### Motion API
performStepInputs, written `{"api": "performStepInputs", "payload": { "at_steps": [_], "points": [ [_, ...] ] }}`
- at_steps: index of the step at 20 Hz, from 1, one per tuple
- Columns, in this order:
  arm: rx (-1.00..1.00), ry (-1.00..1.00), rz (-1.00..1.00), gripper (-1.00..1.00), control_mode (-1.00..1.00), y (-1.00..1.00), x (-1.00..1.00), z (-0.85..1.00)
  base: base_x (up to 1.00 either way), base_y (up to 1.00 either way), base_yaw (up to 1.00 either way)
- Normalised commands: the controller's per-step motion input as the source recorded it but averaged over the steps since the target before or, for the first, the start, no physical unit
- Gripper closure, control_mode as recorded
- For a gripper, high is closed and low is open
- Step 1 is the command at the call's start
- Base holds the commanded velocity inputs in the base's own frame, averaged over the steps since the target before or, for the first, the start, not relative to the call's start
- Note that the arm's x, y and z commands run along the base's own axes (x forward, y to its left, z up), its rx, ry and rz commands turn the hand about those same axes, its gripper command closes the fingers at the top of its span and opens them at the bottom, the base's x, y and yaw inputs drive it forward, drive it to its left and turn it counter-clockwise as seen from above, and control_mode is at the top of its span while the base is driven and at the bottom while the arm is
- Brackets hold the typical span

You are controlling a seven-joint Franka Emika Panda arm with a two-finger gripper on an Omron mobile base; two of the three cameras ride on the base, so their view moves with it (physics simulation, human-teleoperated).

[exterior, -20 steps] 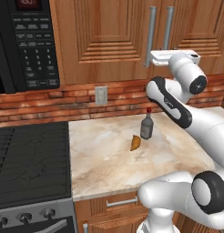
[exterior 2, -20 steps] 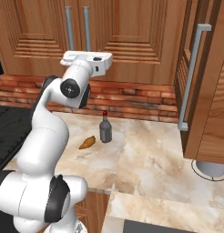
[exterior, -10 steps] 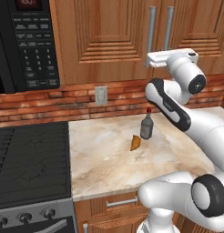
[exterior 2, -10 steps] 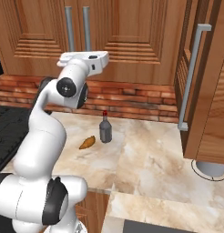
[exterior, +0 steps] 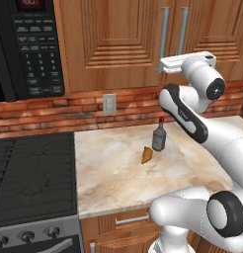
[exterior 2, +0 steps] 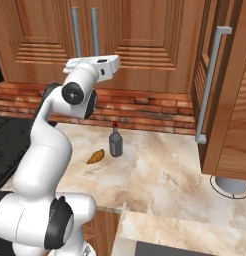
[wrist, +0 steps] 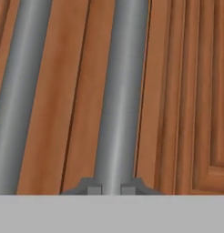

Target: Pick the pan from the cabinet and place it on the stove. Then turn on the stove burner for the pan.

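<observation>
Your pincer [wrist: 111,187] was closed on a silver bar handle [wrist: 120,91] of the cabinet [exterior: 113,39], its two tips hugging the bar at the bottom of the hand view; the second handle [wrist: 20,91] ran just to its left there. From the base views the tips themselves were hidden behind the white hand. The cabinet doors were shut, so you could not see the pan. On the marble table [exterior: 118,178] a small dark bottle [exterior: 159,138] stood beside an orange-brown lump [exterior: 146,155] too small to identify. The stove [exterior: 29,173] sat at the left, cut off by the frame, under a black microwave [exterior: 24,44].
</observation>
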Motion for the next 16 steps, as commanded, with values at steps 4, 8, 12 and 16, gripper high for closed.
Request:
{"api": "performStepInputs", "payload": {
  "at_steps": [4, 8, 12, 16],
  "points": [
    [0.0, 0.1, 0.1, 1.0, -1.0, -0.21, -0.08, -0.01, 0.0, 0.0, 0.0],
    [0.0, 0.03, 0.15, 1.0, -1.0, -0.28, -0.3, 0.0, 0.0, 0.0, 0.0],
    [0.0, 0.02, 0.12, 1.0, -1.0, -0.34, -0.47, 0.0, 0.0, 0.0, 0.0],
    [0.0, 0.0, 0.11, 1.0, -1.0, -0.51, -0.61, 0.0, 0.0, 0.0, 0.0]
  ]
}}
